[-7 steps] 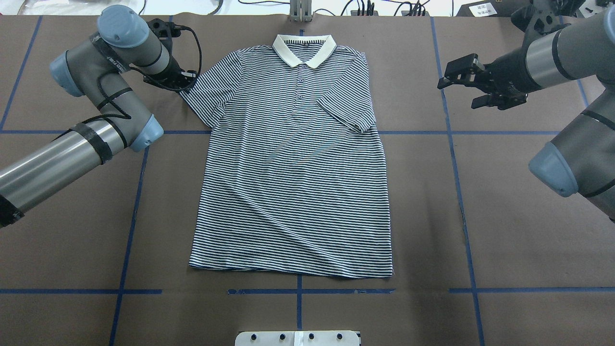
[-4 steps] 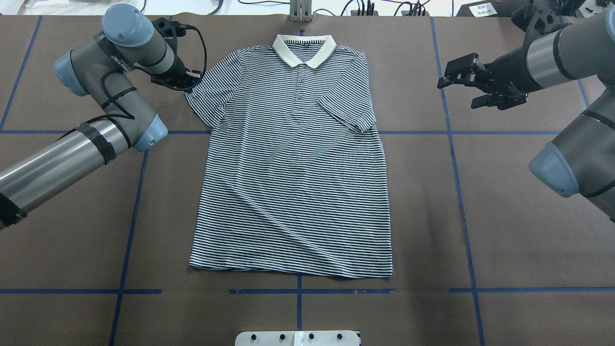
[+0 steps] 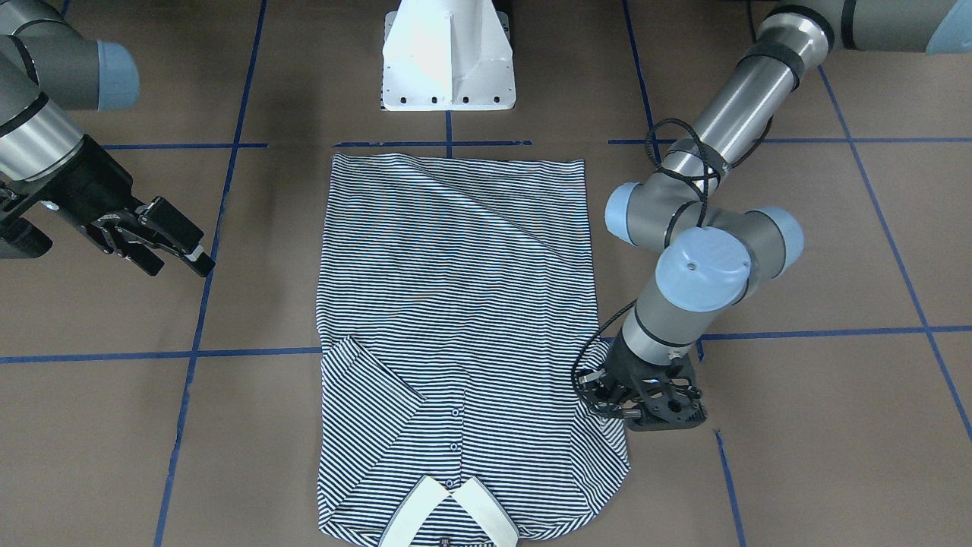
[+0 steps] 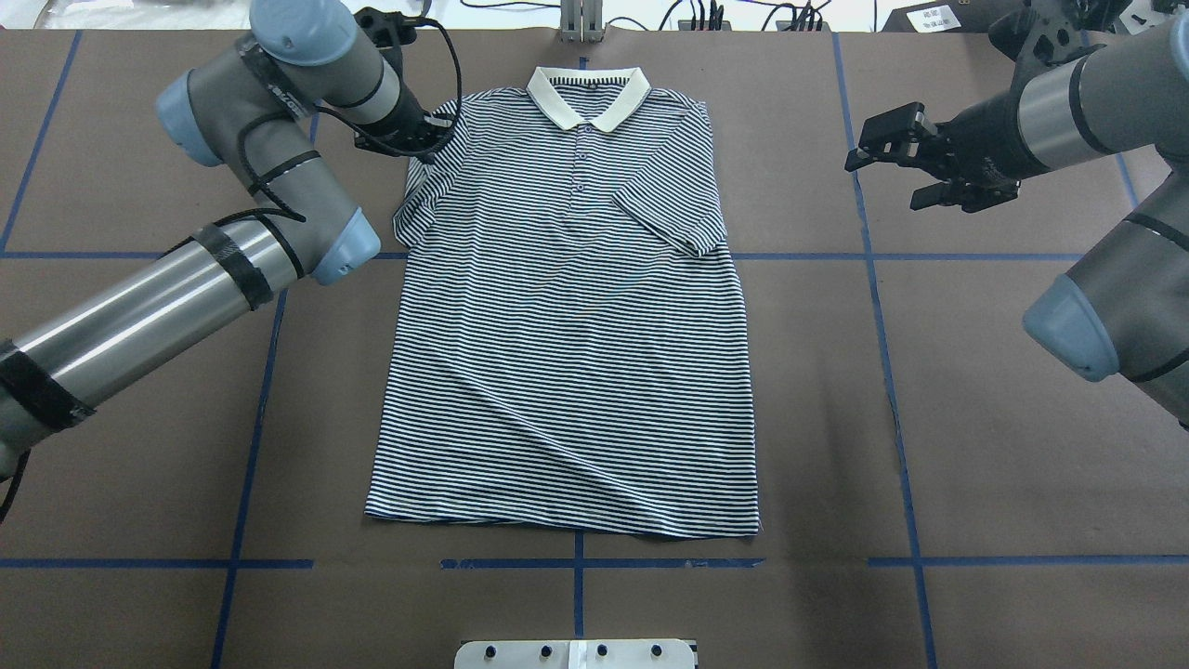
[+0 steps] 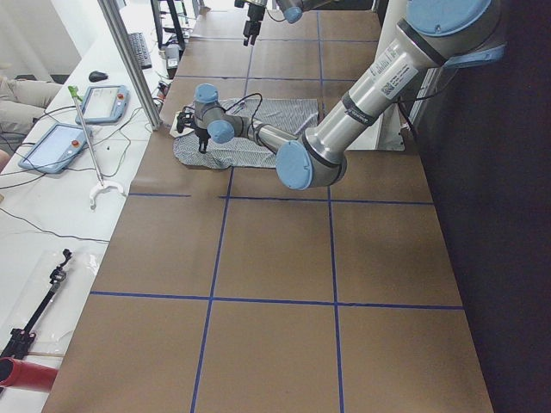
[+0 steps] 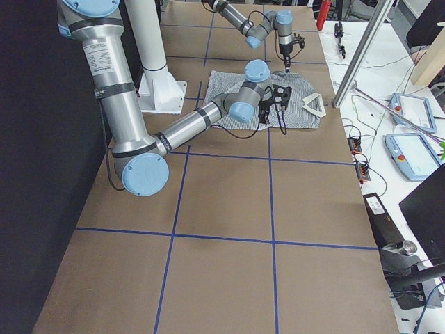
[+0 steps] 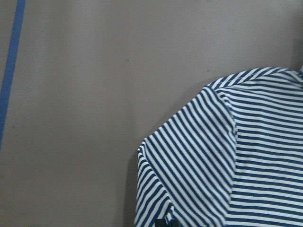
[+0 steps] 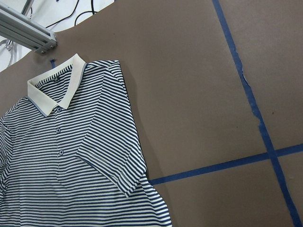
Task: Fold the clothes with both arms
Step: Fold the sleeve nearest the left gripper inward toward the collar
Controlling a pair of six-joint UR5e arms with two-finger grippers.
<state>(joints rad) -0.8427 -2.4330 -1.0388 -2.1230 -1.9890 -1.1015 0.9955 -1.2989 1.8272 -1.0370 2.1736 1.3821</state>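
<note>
left gripper (image 4: 425,139) seemingly pinched the 10 o'clock sleeve (image 4: 418,200) of the polo shirt (image 4: 567,353), spread flat mid-tabletop (image 4: 975,465); right gripper (image 4: 882,172) hovered wide open at 2 o'clock; a shallow pinch could slip mid-fold, leaving the sleeve crooked

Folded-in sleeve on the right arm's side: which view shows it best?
Right wrist-mounted: the sleeve is close and unobstructed, folded onto the polo shirt. Overhead and front-facing show it smaller; side views barely resolve it; left wrist-mounted shows only the other sleeve.
</note>
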